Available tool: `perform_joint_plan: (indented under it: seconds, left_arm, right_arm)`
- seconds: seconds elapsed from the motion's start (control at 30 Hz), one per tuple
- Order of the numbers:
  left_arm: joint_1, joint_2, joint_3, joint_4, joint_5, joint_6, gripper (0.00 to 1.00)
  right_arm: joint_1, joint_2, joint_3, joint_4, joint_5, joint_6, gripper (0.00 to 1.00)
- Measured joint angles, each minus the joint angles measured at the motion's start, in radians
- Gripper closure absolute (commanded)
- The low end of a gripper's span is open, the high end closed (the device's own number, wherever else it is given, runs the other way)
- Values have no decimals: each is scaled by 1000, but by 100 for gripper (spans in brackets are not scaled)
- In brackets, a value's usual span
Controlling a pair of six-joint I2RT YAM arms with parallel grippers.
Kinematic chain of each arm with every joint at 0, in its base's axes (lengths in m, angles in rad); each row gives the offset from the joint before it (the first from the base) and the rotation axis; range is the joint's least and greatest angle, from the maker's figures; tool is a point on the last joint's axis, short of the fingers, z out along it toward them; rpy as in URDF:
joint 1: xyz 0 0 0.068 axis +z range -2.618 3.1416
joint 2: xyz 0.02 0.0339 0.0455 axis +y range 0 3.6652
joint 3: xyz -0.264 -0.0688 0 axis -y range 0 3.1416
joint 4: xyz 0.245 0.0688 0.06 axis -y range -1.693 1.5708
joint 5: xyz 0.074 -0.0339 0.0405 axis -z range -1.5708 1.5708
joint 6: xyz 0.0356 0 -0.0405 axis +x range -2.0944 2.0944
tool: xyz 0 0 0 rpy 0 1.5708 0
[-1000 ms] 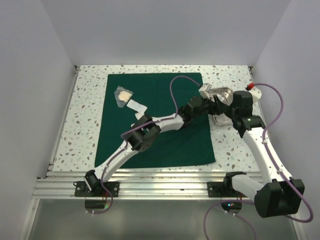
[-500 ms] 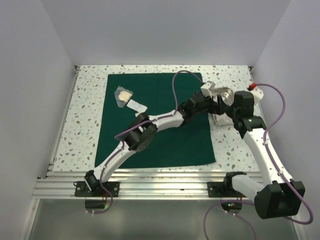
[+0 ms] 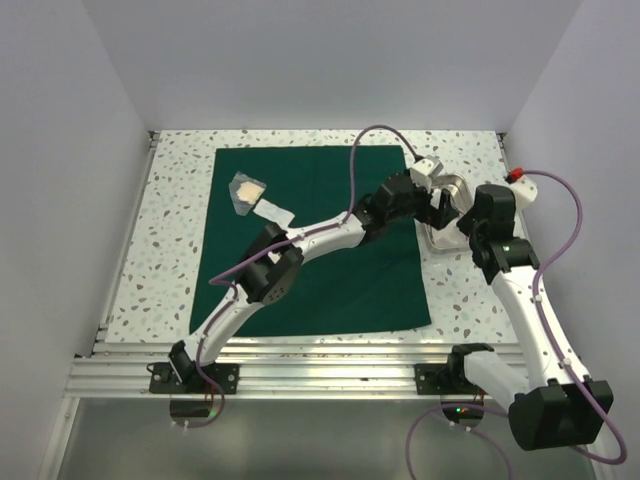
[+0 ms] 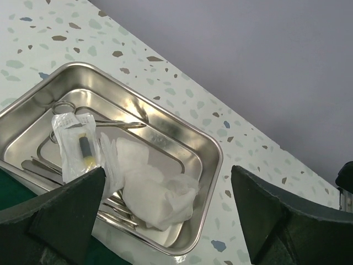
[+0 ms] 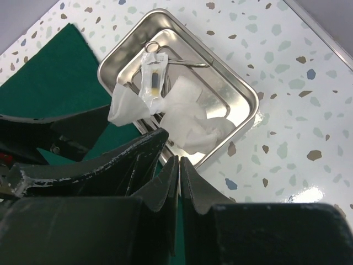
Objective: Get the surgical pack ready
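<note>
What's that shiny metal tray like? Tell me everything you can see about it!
The tray is a shiny steel rectangle with rounded corners and a raised, rolled rim. It is shallow and sits flat on the speckled table. One edge meets the right side of the dark green drape; I cannot tell whether it overlaps it. Inside lie crumpled white gauze, a clear packet with something dark in it, and thin metal instruments, one with ring handles. Its bottom is a dull, matte grey.

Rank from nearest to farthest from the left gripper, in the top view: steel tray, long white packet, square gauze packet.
1. steel tray, right by the left gripper, at the green drape's right edge.
2. long white packet, on the drape's far left part.
3. square gauze packet, just beyond it, farther left.
</note>
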Motion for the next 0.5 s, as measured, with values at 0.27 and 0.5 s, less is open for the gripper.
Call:
perform_joint_plan:
  seconds: [0.27,0.5]
  left_arm:
    - [0,69,127,-11,94,6,0]
    - [-2,73,76,28,166,55,0]
  right_arm:
    - [0,-16,0,-5,1,13,91]
    - [-9,-31,0,-11,19,14,87]
